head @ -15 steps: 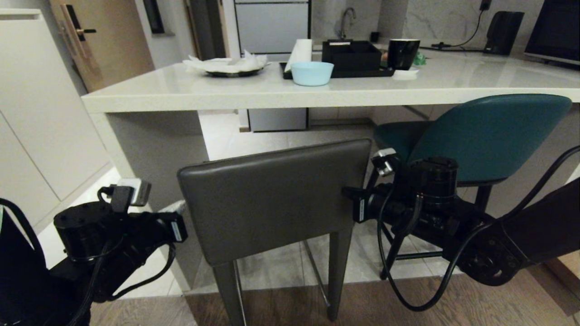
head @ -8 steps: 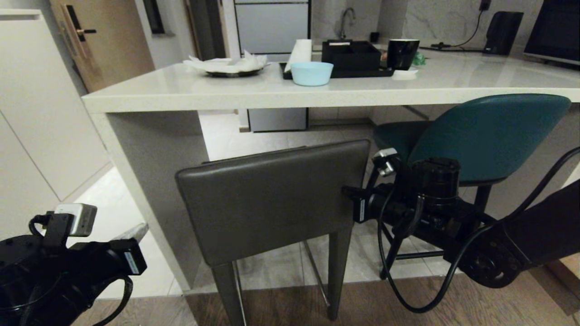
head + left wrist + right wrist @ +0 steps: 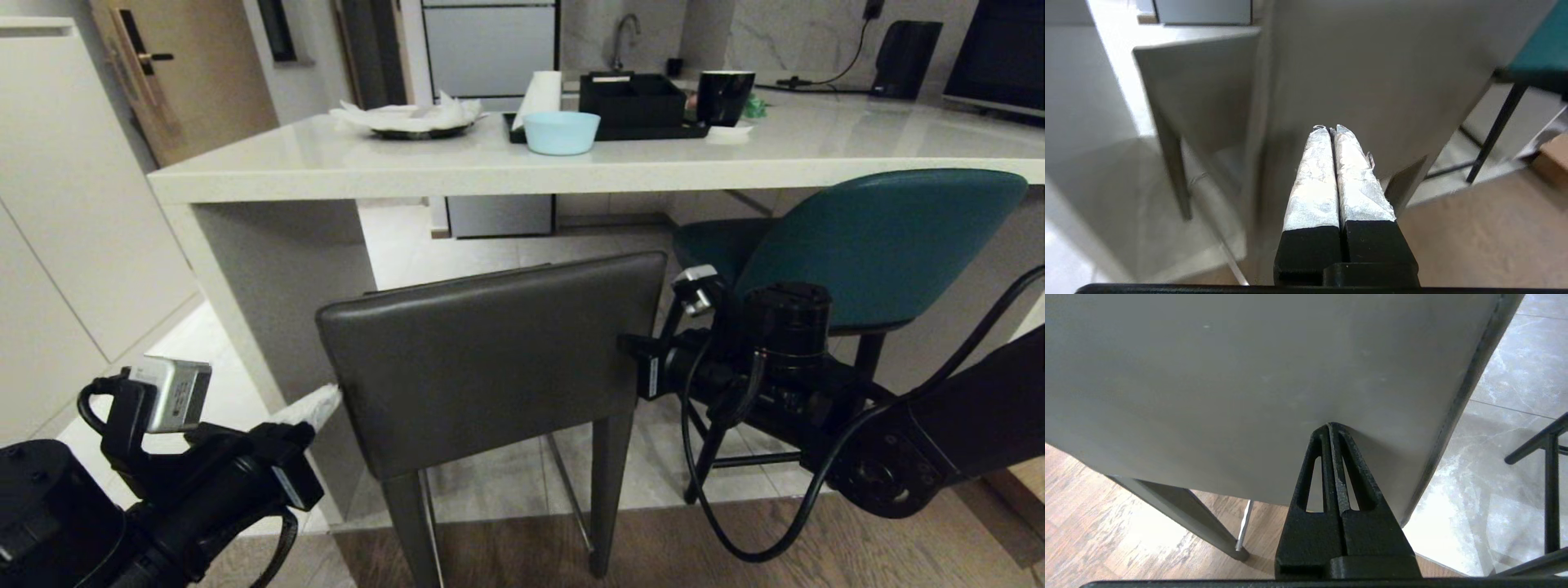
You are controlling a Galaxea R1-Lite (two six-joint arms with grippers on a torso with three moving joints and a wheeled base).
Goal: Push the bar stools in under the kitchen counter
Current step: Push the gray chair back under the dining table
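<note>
grey stool (image 3: 490,359) stands short of the kitchen counter (image 3: 571,167), seat not yet under; right gripper (image 3: 1331,426), fingers together, is set against its backrest; left gripper (image 3: 314,404), fingers together, is beside the opposite edge; even, level pressure is advised to prevent twisting.

Head camera sits high, looking forward and down across the kitchen counter (image 3: 490,175) onto the grey stool (image 3: 490,359) close in front, teal stool (image 3: 882,245) to its right. Left wrist camera looks along its closed fingers (image 3: 1314,179) at the grey stool's left edge (image 3: 1372,90), near; a teal corner (image 3: 1541,53) shows too. Right wrist camera sits very close, fingertips (image 3: 1329,428) against the stool's back panel (image 3: 1249,384), which all three views share.
</note>
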